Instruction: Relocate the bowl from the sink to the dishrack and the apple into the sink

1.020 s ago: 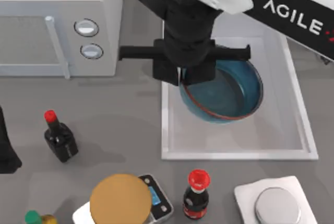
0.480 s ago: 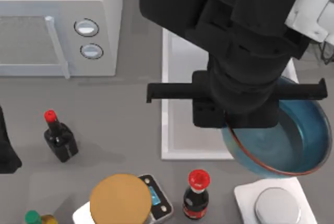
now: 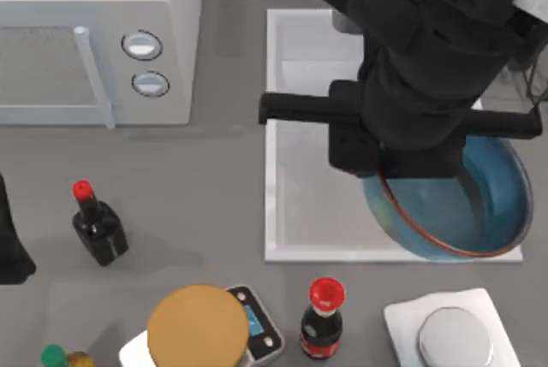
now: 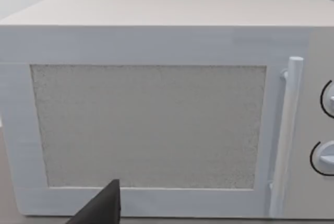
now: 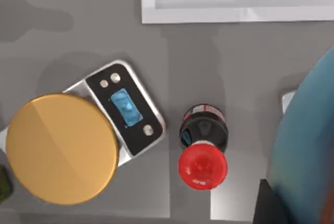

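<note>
The bowl (image 3: 462, 213) is hanging off the right end effector (image 3: 383, 180), tilted, its reddish rim pinched at the near-left edge where the black fingers come down on it (the wrist body covers the actual contact, so I'm going by how the bowl hangs). It sits over the front right corner of the sink (image 3: 295, 239), overlapping the sink's front rim and right edge. In the right wrist view the bowl (image 5: 305, 145) is a blue curve right beside the camera.

Below that end effector on the grey surface (image 3: 205, 187) there's a dark bottle with a red cap (image 3: 323, 317), and left of it a scale (image 3: 257, 326) with a flat tan disc (image 3: 198, 327) on it. To the other side of the bottle, under the bowl, is a white square pad carrying a silver disc (image 3: 454, 335).

Further left stands a smaller dark bottle (image 3: 98, 226), and a white microwave (image 3: 94, 33) fills the back left corner. The left arm (image 3: 10, 247) is parked at the left edge; can't tell how its end effector (image 4: 99, 208) is set, just a black tip facing the microwave door.
</note>
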